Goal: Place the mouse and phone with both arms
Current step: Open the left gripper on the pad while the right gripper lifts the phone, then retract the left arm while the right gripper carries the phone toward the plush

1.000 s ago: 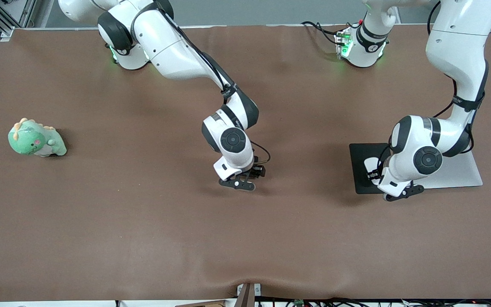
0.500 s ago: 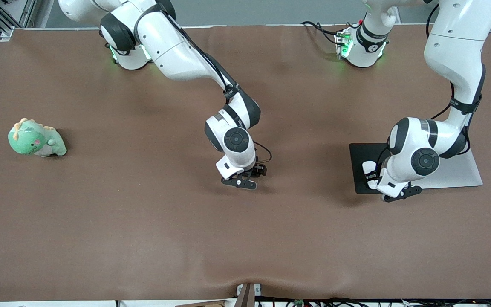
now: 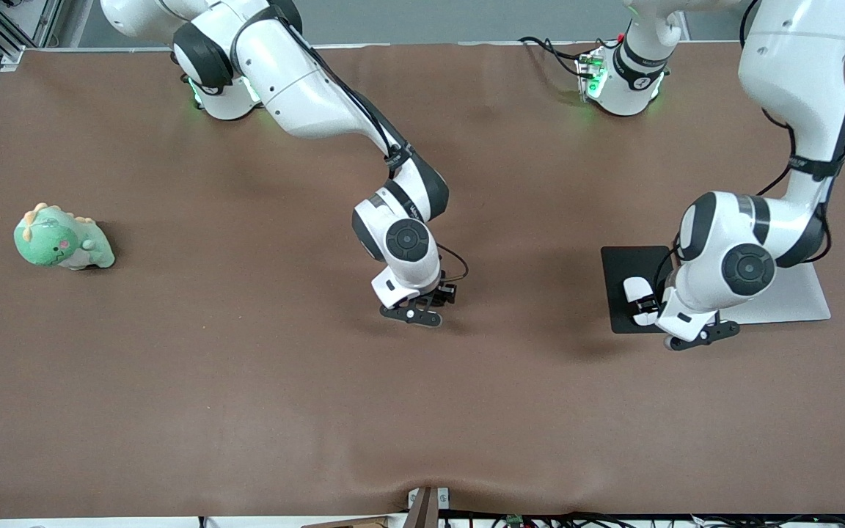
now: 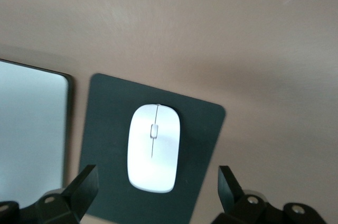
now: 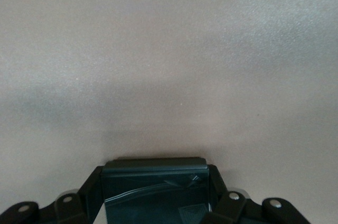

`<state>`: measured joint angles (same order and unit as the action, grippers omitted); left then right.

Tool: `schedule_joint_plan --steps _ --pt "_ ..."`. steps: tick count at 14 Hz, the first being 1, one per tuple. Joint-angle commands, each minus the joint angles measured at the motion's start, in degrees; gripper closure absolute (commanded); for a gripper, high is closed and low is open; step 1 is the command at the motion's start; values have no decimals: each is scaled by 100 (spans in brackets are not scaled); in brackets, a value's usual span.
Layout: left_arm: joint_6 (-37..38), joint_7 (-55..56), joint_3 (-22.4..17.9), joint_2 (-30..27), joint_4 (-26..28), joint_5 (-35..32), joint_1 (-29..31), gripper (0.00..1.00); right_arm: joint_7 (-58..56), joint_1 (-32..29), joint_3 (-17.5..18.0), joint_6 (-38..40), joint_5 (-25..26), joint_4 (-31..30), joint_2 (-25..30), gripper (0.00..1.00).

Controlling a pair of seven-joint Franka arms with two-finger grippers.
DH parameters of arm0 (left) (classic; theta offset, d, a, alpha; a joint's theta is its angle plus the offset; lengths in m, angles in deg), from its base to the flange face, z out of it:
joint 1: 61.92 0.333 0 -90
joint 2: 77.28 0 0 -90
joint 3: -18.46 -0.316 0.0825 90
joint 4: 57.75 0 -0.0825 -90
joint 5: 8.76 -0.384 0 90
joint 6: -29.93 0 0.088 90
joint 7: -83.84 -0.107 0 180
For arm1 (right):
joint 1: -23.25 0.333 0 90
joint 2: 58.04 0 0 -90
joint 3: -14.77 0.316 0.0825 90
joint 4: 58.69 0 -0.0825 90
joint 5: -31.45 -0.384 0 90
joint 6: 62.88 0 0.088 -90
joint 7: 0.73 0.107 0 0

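Observation:
The white mouse (image 3: pixel 637 296) lies on a black mouse pad (image 3: pixel 624 265) toward the left arm's end of the table. My left gripper (image 3: pixel 695 334) hangs over the pad's edge nearest the front camera. In the left wrist view it (image 4: pixel 157 171) is open, with the mouse (image 4: pixel 153 147) lying free on the pad (image 4: pixel 200 134) between its fingers. My right gripper (image 3: pixel 414 312) is low over the middle of the table. In the right wrist view it (image 5: pixel 155 174) is shut on the black phone (image 5: pixel 153 195). The phone is hidden under the wrist in the front view.
A flat light grey slab (image 3: pixel 785 297) lies beside the mouse pad at the left arm's end; it also shows in the left wrist view (image 4: pixel 29 123). A green plush dinosaur (image 3: pixel 59 238) sits near the right arm's end of the table. Brown cloth (image 3: pixel 246 381) covers the table.
My left arm has pulled up and back toward its end of the table, uncovering more of the mouse on the pad. My right gripper with the phone has barely moved.

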<state>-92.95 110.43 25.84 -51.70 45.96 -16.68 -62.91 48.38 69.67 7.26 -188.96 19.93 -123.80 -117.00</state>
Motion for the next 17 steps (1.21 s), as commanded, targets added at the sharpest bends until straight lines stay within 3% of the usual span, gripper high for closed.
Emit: schedule_joint_plan --steps 1,5,9,17 --pt "955 -40 35 -474 -664 -122 37 0 116 -97 -13 83 -52 148 138 100" --pt "2467 -355 114 -887 -1835 -25 2 0 63 -536 22 258 -97 87 638 100" --pt "3092 -506 220 -1774 -1872 299 64 0 -761 -1063 31 909 -228 -167 1253 100" --pt "3657 -717 193 -2584 -1819 458 143 0 -2211 -2433 -13 945 -228 -2249 3038 100"
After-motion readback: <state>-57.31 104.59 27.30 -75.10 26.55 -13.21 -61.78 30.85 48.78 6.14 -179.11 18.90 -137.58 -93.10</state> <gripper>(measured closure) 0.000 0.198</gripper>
